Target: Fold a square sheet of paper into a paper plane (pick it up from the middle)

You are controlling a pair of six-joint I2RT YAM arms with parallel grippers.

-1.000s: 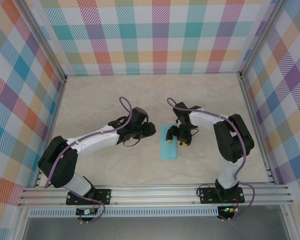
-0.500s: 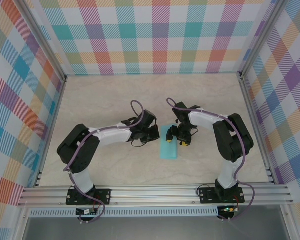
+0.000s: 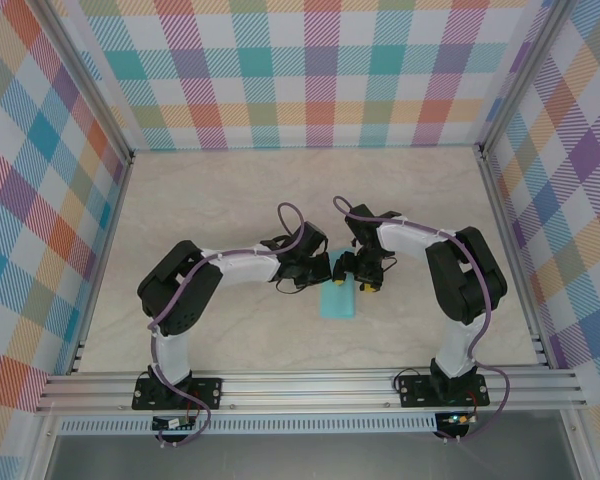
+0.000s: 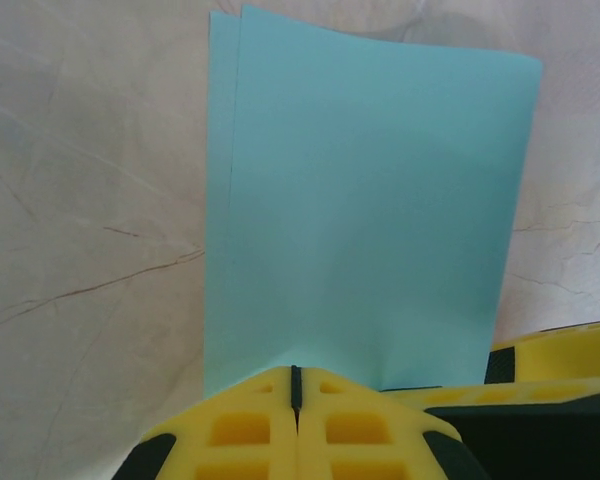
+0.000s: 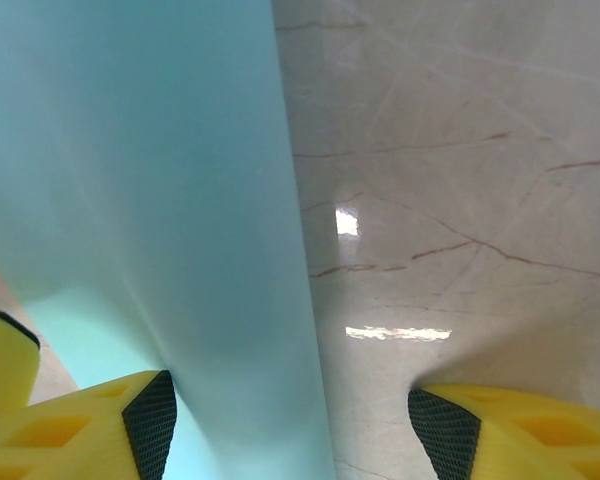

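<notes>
Since the square sheet of paper (image 3: pixel 338 300) runs lengthwise away from both, the left gripper (image 4: pixel 295 385) sits clenched at its end, the right gripper (image 5: pixel 290 405) released astride one long edge.

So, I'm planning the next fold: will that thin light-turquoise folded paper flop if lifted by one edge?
Probably floppy: the light-turquoise folded paper looks thin, with two offset layers showing along one edge. It likely slides easily, since the glossy marble-look tabletop shows glare.

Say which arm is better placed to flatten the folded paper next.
Left, probably: the left gripper is shut, tips together at the paper's near edge. The right gripper is open, straddling a side edge.
</notes>
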